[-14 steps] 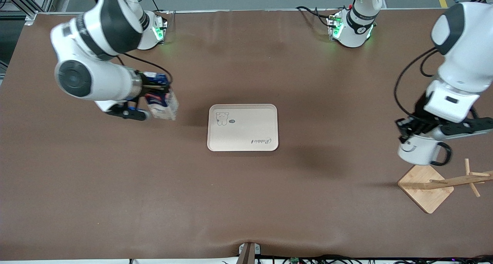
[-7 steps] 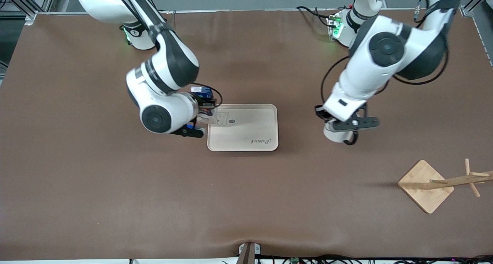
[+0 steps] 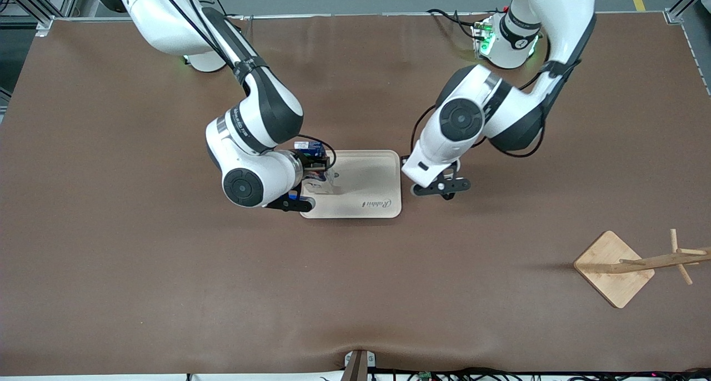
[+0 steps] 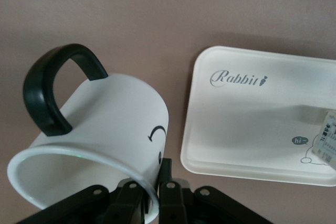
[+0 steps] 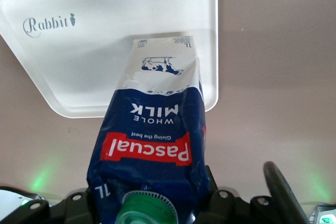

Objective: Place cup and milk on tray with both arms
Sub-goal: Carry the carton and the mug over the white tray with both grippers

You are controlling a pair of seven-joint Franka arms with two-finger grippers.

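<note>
Lower dark blue gable-top milk carton (image 5: 152,150), clamped in right hand (image 3: 318,173) over cream-beige rectangular tray (image 3: 366,181), upright onto right-arm end, then bring smiley-faced white mug (image 4: 100,145), gripped by left hand (image 3: 439,188) above brown bench (image 3: 166,270) beside tray, over remaining space.

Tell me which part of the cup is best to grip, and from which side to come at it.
Grip the cup by its rim wall, one jaw inside the open mouth and one outside, coming in at the mouth, away from the black handle. The wall is thin and the mouth is clear. The left gripper holds it this way now, beside the tray.
</note>
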